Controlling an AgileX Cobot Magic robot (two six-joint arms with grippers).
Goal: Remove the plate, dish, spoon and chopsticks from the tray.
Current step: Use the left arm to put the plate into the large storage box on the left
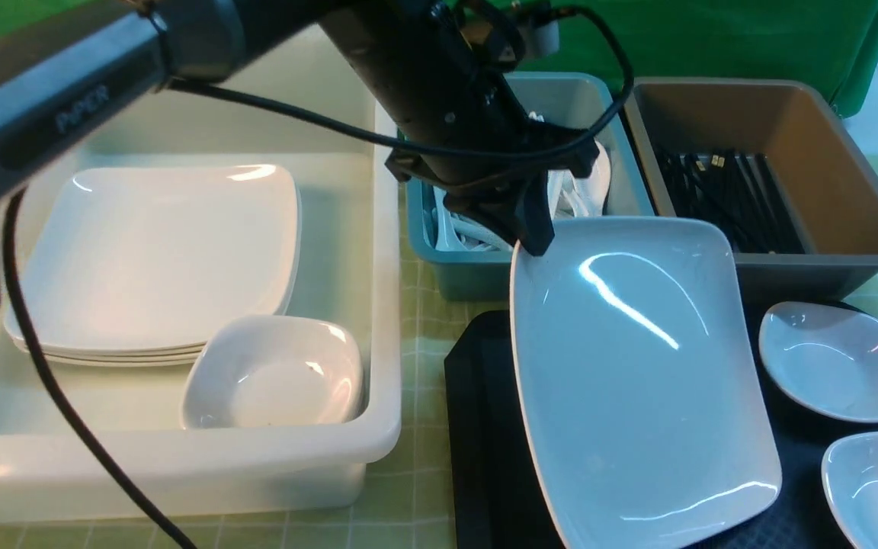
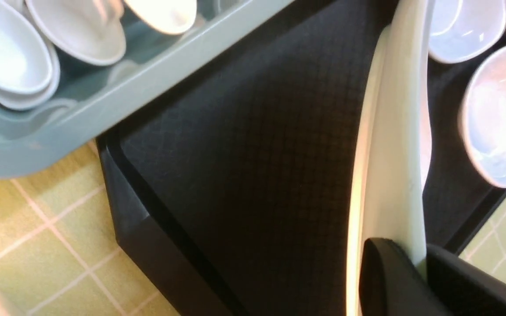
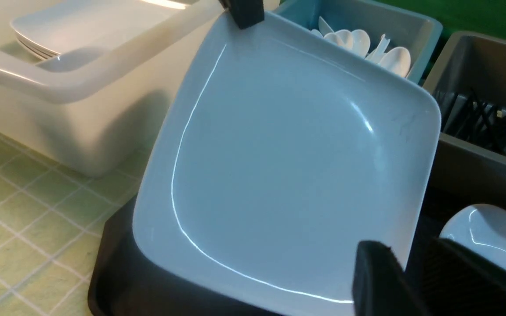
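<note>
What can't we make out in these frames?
Big black diamond-textured tray: in the front view its middle is hidden by the large glossy white plate held above it.
Plate's near edge: cut off by the front view's bottom edge.
Right gripper: outside the front view; the right wrist view shows only finger ends.

A pale green checked tablecloth [image 1: 431, 335] lies underneath, with a bright green backdrop [image 1: 751, 38] behind.

Left half of frame: cream tub [image 1: 386, 305], with a stack of square white plates [image 1: 157, 259] inside and a small deep bowl [image 1: 275, 377] at its lower right corner. Upper centre: teal bin [image 1: 469, 278]. Upper right, just beside it: brown bin [image 1: 812, 278]. Underneath, desk [image 1: 420, 366] in green checked cloth.
</note>
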